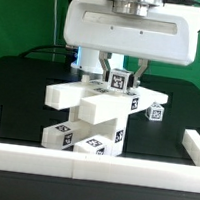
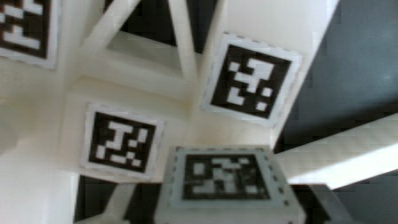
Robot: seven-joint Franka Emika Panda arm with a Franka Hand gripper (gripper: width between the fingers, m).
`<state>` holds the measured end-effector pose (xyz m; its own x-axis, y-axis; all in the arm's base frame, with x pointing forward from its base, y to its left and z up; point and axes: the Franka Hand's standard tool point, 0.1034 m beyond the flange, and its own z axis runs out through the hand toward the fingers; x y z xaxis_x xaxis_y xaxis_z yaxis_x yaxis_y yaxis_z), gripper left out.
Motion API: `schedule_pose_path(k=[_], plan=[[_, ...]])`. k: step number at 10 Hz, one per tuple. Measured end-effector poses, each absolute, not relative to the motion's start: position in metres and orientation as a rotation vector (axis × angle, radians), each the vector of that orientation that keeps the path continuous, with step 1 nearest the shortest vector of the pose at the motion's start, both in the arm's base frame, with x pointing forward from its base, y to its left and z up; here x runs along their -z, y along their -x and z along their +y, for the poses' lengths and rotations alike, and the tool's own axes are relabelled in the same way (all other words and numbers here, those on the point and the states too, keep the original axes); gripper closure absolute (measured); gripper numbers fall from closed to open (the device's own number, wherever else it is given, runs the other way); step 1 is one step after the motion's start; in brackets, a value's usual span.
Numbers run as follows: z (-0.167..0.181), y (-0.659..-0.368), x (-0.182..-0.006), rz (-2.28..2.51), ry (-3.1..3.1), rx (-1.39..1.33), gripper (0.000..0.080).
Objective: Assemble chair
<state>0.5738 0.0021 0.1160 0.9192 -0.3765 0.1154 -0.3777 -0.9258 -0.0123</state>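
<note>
The chair parts (image 1: 95, 108) look like smooth white plastic with a faint sheen, their square tags (image 2: 251, 80) flat black-and-white print, and the table (image 1: 20, 79) beneath the chair parts is matt black.

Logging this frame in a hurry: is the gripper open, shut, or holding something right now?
Gripper: its fingers straddle the topmost tagged white part. They are clamping it.
</note>
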Motion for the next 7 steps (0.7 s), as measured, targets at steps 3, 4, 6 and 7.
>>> schedule_pose_path(k=[3,4,6,7], plan=[[0.0021,-0.5738,-0.116,-0.606,-3.067,-0.181,0.0527],[0.0021,-0.5739,-0.116,-0.635,-3.062,-0.182,0.0527],[0.0023,-0.5739,-0.116,-0.668,-3.057,-0.182,0.0527],[0.0023,-0.5739,-0.116,-0.797,-3.031,-0.182,0.0527]])
